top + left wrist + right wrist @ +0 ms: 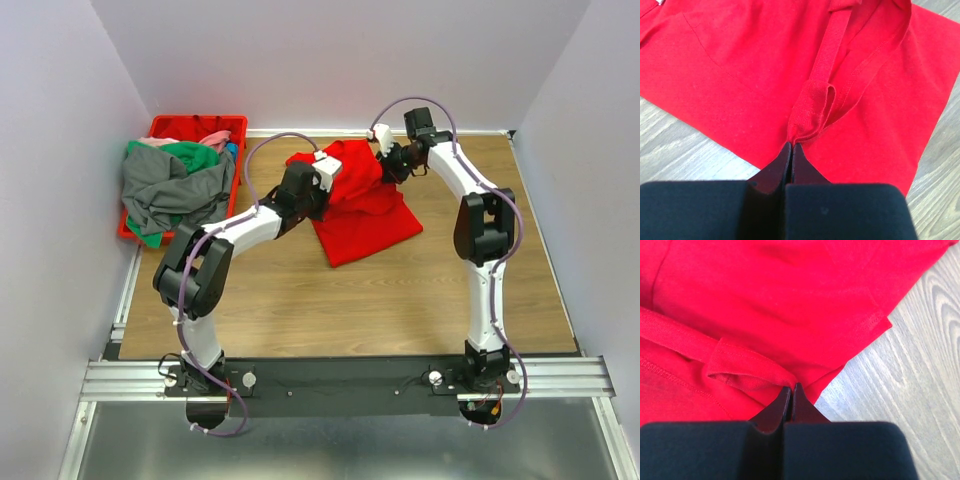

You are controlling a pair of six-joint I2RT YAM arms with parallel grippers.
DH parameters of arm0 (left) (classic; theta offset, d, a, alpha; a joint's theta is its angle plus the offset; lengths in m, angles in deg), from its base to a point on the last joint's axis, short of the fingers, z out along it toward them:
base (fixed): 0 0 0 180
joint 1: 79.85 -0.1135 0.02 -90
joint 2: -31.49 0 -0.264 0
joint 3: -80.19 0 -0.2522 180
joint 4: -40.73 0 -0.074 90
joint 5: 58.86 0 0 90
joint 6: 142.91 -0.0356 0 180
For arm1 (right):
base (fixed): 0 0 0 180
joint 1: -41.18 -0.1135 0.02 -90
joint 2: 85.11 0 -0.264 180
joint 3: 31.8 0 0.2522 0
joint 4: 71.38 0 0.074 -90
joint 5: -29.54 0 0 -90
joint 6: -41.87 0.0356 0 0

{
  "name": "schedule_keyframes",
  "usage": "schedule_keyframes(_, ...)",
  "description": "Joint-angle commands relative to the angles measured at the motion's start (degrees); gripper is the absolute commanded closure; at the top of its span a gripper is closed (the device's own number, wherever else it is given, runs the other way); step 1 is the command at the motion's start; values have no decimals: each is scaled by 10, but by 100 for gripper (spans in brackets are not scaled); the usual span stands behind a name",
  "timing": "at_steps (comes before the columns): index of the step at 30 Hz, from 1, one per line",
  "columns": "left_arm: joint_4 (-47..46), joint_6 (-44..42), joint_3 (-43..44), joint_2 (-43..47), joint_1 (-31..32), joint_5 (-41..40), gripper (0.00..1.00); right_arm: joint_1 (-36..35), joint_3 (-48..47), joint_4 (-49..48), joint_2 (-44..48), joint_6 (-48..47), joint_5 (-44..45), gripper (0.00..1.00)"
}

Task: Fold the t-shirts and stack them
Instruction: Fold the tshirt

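A bright red t-shirt (365,210) lies on the wooden table, partly lifted and bunched at its far end between the two arms. My left gripper (325,190) is shut on a folded seam band of the red t-shirt (812,107), pinched at the fingertips (791,146). My right gripper (382,168) is shut on another folded edge of the same t-shirt (750,370), near its corner by bare wood. More t-shirts, grey (170,190), green (192,155) and pink (213,138), are heaped in the crate at far left.
A rigid red plastic crate (197,123) stands at the far left corner, with cloth spilling over its near rim. White walls close in the table on three sides. A metal rail (340,375) carries both arm bases at the near edge.
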Motion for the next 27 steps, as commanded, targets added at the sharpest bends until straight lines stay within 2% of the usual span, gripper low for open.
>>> schedule_keyframes(1, 11, -9, 13, -16, -5, 17, 100, -7, -26, -7, -24, 21, 23, 99)
schedule_keyframes(5, 16, -11, 25, -28, -10, 19, 100, -14, -44, -12, -37, 43, 39, 98)
schedule_keyframes(6, 19, -9, 31, -30, -11, 16, 100, -14, -52, -15, -45, 56, 48, 96)
schedule_keyframes(7, 24, -8, 37, -37, -11, 12, 97, -14, -62, -17, -49, 68, 64, 89)
schedule_keyframes(8, 27, -5, 41, -40, -12, 5, 86, -15, -70, -23, -52, 85, 75, 83)
schedule_keyframes(9, 30, 5, 52, -42, -16, -19, 74, -15, -88, -46, -54, 145, 94, 76)
schedule_keyframes(10, 36, 10, 60, -44, -19, -36, 57, -16, -99, -59, -57, 197, 128, 70)
schedule_keyframes(11, 36, 14, 69, -43, -22, -66, 50, -16, -107, -67, -54, 214, 140, 66)
schedule_keyframes(12, 36, 23, 87, -39, -30, -80, 45, -16, -104, -82, -47, 237, 157, 58)
schedule_keyframes(14, 50, 33, 108, -24, -40, -117, 39, -16, -95, -118, -20, 301, 230, 41)
schedule_keyframes(15, 53, 35, 118, -16, -44, -154, 37, -16, -89, -122, -11, 309, 242, 36)
schedule_keyframes(16, 52, 8, 137, 39, -51, -191, 29, -9, -21, -124, 45, 311, 211, 31)
schedule_keyframes(17, 52, 8, 137, 40, -51, -191, 29, -9, -21, -124, 60, 307, 211, 30)
schedule_keyframes(18, 52, -2, 126, 68, -52, -166, 29, -6, 25, -123, 76, 299, 200, 27)
schedule_keyframes(21, 52, -21, 63, 111, -49, -90, 30, 8, 126, -121, 160, 226, 101, 27)
schedule_keyframes(23, 49, -9, 22, 150, -49, -29, 31, 26, 195, -118, 187, 209, 38, 28)
schedule_keyframes(24, 49, 2, -15, 158, -48, -20, 32, 31, 209, -118, 189, 212, 28, 30)
schedule_keyframes(25, 47, 22, -46, 174, -46, -2, 33, 37, 217, -116, 182, 223, 21, 36)
schedule_keyframes(27, 39, 37, -69, 176, -44, 15, 34, 37, 215, -111, 171, 230, 11, 39)
